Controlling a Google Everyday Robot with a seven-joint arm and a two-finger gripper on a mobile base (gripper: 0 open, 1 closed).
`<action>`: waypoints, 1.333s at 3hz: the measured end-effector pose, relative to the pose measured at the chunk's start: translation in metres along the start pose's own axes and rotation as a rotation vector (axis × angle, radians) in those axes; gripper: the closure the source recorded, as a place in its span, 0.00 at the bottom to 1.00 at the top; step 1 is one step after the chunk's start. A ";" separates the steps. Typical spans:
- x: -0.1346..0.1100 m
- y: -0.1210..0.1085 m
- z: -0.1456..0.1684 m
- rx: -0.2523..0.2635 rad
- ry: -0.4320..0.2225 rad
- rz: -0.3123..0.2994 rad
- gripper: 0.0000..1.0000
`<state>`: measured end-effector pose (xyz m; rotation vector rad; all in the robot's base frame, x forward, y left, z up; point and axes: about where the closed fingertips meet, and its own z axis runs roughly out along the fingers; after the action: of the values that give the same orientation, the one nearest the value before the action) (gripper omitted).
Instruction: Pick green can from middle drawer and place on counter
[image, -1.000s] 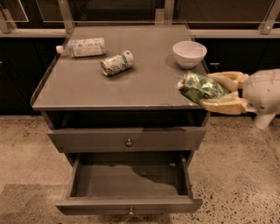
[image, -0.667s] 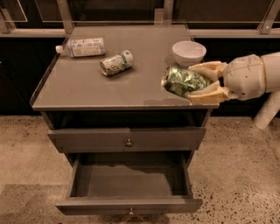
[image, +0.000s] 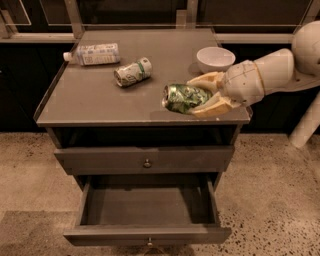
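The green can (image: 184, 98) lies on its side between the cream fingers of my gripper (image: 193, 98), which is shut on it. The gripper reaches in from the right and holds the can low over the front right part of the counter (image: 95, 102). I cannot tell whether the can touches the surface. The middle drawer (image: 110, 235) is pulled open below, and its inside shows nothing. The drawer above it (image: 100, 160) is closed.
A white bowl (image: 215, 58) stands on the counter just behind the gripper. A paler cream-and-green can (image: 132, 72) lies on its side at mid-counter. A white-labelled plastic bottle (image: 95, 53) lies at the back left. Speckled floor surrounds the cabinet.
The gripper has carried the green can leftward, from beside the counter's right edge to over its front right part. The drawer stays open.
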<state>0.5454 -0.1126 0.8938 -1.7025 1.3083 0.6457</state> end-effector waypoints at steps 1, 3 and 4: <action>-0.001 -0.001 0.004 -0.010 -0.004 -0.003 1.00; 0.019 -0.014 0.005 -0.021 0.068 0.018 1.00; 0.040 -0.027 0.001 -0.018 0.140 0.050 1.00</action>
<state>0.5835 -0.1299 0.8695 -1.7602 1.4510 0.5766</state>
